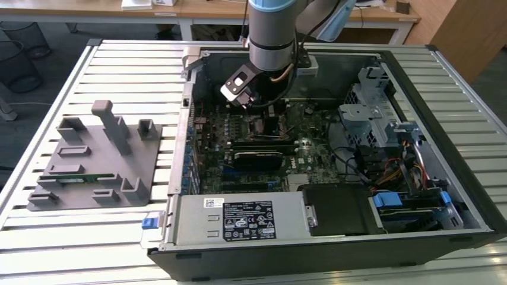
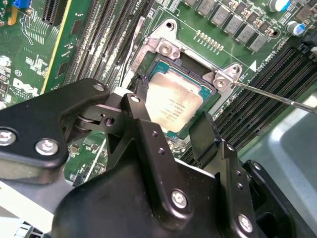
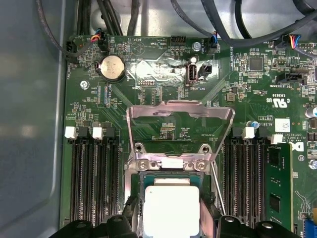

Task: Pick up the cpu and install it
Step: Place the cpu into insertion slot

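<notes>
Part-open fingers flank small silvery-grey square cpu (image 2: 173,101) lying flat in black socket (image 2: 171,67); socket's hinged metal frame (image 3: 181,108) raised for access.

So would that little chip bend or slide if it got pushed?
Probably stiff: the cpu looks like a flat, metal-topped slab. Likely slippery, as its top is smooth and shiny. Unlikely to roll, being flat and square.
</notes>
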### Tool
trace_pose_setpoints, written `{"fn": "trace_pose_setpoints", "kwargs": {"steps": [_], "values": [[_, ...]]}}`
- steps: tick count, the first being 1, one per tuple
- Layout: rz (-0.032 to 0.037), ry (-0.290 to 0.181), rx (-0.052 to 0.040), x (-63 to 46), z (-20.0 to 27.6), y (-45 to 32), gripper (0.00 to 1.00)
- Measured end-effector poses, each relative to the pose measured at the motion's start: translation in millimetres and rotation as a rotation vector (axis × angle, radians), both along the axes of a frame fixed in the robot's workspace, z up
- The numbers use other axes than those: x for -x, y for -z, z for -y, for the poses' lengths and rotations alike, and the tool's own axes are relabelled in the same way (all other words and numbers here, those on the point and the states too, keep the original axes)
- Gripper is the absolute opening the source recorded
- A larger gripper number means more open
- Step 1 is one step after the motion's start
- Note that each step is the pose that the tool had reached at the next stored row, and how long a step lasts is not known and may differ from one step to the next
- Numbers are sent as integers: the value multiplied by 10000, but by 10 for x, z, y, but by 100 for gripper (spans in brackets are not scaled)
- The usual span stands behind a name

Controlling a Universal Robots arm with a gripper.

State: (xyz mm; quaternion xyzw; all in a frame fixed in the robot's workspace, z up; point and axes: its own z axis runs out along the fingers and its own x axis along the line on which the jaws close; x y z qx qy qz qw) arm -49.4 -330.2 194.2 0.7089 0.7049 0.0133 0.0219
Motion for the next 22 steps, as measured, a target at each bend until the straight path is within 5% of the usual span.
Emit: {"fn": "trace_pose_setpoints", "kwargs": {"steps": [8,10,11,18,22], "values": [[-3,2,16,-1,0,-95,59],[-21,2,30,-5,0,-136,53],[-32,1,32,-8,0,-152,41],[-302,2,31,-54,0,-268,12],[-335,1,31,-55,0,-300,11]]}}
